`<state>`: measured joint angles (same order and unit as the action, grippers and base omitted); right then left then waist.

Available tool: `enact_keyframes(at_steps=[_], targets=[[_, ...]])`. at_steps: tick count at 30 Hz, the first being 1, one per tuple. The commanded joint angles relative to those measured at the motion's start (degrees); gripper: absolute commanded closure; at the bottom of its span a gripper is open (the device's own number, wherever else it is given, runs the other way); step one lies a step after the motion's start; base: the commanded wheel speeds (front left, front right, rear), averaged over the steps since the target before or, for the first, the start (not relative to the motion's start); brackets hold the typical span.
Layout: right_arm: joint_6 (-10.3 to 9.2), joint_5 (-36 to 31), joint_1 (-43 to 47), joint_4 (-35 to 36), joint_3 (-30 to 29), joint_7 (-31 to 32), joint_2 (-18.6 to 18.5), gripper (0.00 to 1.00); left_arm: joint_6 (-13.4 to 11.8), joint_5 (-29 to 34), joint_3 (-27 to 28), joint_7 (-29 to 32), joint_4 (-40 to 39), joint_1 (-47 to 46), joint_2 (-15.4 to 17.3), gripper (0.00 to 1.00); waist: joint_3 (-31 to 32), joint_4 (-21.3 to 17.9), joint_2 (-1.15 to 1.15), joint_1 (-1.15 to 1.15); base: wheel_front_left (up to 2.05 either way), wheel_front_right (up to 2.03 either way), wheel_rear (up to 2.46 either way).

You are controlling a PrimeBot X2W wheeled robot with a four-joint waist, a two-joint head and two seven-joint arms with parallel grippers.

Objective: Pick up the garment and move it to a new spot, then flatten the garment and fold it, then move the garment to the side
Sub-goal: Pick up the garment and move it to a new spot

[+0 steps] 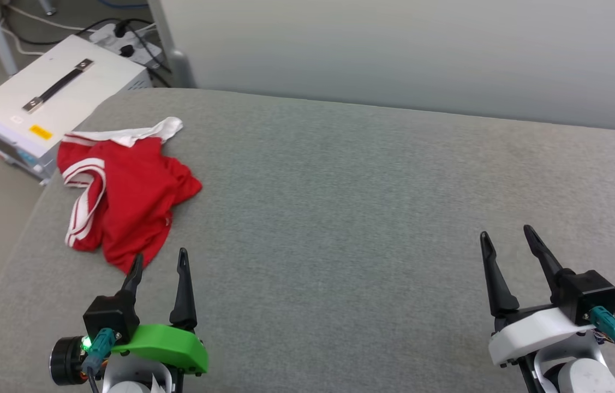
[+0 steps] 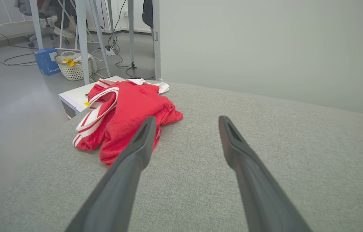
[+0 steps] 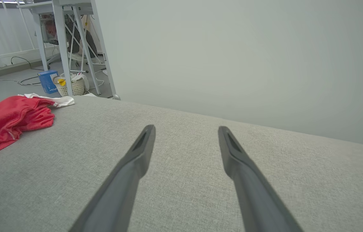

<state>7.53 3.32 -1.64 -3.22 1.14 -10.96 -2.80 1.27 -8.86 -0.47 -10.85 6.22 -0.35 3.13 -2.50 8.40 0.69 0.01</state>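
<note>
shirt (image 1: 132,202): red; white-and-red striped trim; white sleeve
bench (image 1: 340,218): plain grey
left gripper (image 1: 160,254): black fingers (image 1: 183,289); green mount
right gripper (image 1: 506,231): black fingers (image 1: 495,278); white mount

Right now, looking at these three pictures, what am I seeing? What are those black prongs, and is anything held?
This is a two-armed robot. One picture looks down from a camera on its head; the other two come from cameras on its wrists, looking along each arm's prongs. Those prongs are its fingers: the left arm's fingers and the right arm's fingers both stand open, holding nothing. On the grey surface lies a crumpled red garment with white trim, close ahead of the left fingers, not gripped. A white box with a handle stands beyond the surface's corner.
</note>
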Motion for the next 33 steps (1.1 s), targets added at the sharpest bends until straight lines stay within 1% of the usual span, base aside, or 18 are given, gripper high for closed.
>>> enact_keyframes(at_steps=[1,10,16,28,33], targets=[[-0.03,0.3,-0.6,-0.2,0.4,-0.7,-0.1,0.0,0.0,-0.4,0.1,-0.7,0.2,0.3,-0.2,0.0,0.0,3.6,-0.53,-0.01,0.0,0.0,0.0],[-0.03,0.5,-0.6,-0.8,1.8,-1.7,-0.1,0.0,0.2,-1.2,-0.6,-1.8,0.0,1.0,-0.2,0.0,0.2,10.0,-0.58,-0.01,0.0,0.0,0.0],[-0.04,0.8,-0.5,-1.2,2.9,-2.4,-0.1,0.0,0.2,-1.0,-0.9,-2.5,0.3,1.5,-0.2,0.0,0.5,13.2,-0.61,-0.01,0.0,0.0,0.0],[-0.04,1.1,-0.4,-1.6,3.7,-3.8,-0.1,0.0,0.3,-2.4,-1.0,-3.9,0.7,1.8,-0.2,0.0,0.4,17.1,-0.68,-0.01,0.0,0.0,0.0],[-0.04,1.0,-0.6,-1.5,3.9,-4.0,-0.1,0.0,0.3,-3.0,-0.8,-4.1,0.5,1.9,-0.2,0.0,-0.2,17.0,-0.69,-0.01,0.0,0.0,0.0]])
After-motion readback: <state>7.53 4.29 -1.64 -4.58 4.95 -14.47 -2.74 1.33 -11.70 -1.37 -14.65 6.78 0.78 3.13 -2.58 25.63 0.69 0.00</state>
